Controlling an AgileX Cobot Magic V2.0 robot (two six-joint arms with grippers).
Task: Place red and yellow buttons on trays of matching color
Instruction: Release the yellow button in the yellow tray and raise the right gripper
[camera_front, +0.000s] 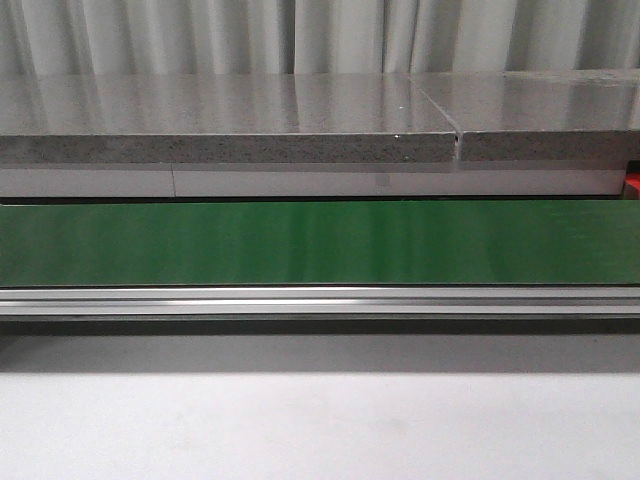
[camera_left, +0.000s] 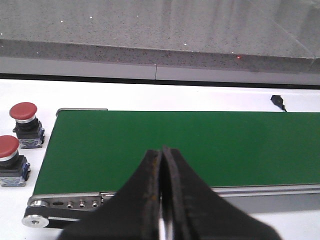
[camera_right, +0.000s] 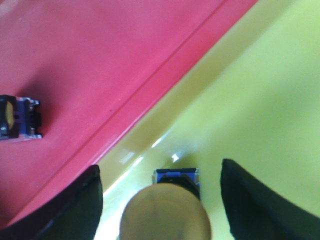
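Observation:
In the right wrist view a yellow button (camera_right: 166, 212) with a blue and black base stands on the yellow tray (camera_right: 260, 100). My right gripper (camera_right: 160, 166) is open around it, with a gap between each finger and the button. The red tray (camera_right: 100, 60) lies beside the yellow one, and a blue and black button base (camera_right: 20, 119) rests on it at the view's edge. In the left wrist view two red buttons (camera_left: 23, 111) (camera_left: 7, 146) stand on the white table beside the end of the green belt (camera_left: 200, 145). My left gripper (camera_left: 162, 150) is shut and empty above that belt. Neither gripper appears in the front view.
The green conveyor belt (camera_front: 320, 243) runs across the front view with a metal rail (camera_front: 320, 300) along its near side. Behind it is a grey speckled shelf (camera_front: 230, 150). A small black plug (camera_left: 278, 102) lies on the white table beyond the belt.

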